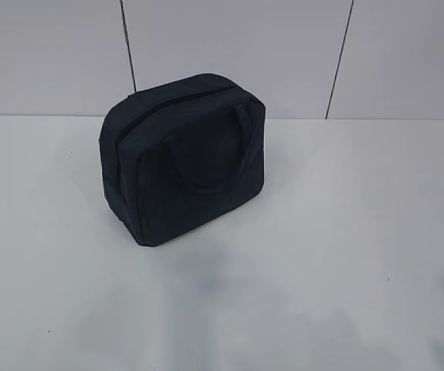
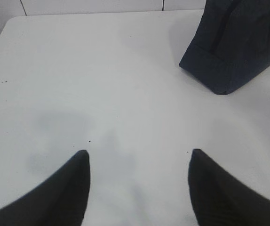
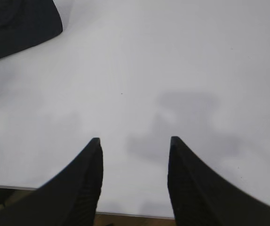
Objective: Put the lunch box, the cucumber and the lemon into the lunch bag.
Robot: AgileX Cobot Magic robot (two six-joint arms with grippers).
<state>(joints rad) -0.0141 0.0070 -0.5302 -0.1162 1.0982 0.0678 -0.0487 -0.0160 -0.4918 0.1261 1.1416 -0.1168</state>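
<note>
Lunch bag (image 1: 182,158) upright on the white table (image 1: 346,232), toward the far edge and a little left of the middle, close to the grey panelled wall (image 1: 237,46). Dark navy fabric, zipper line running closed along the top, one loop handle lying against the near face, a second just showing behind the top at the left. Resting flat on its base, touching nothing else.

Left gripper (image 2: 138,162) wide apart, nothing between the two dark fingers (image 2: 69,188), only bare tabletop showing in the gap. Raised above the near left part of the table, well apart from the bag, whose lower corner sits in the upper right of the left wrist view (image 2: 234,47).

Right gripper (image 3: 134,150) likewise apart, somewhat narrower, holding nothing; fingers (image 3: 191,183) poised over the near edge of the table, the edge itself visible under them. Bag only a dark corner at the upper left of the right wrist view (image 3: 17,23), well apart from the fingertips.

Soft grey shadows on the tabletop beneath both grippers. Neither gripper visible in the exterior view.
</note>
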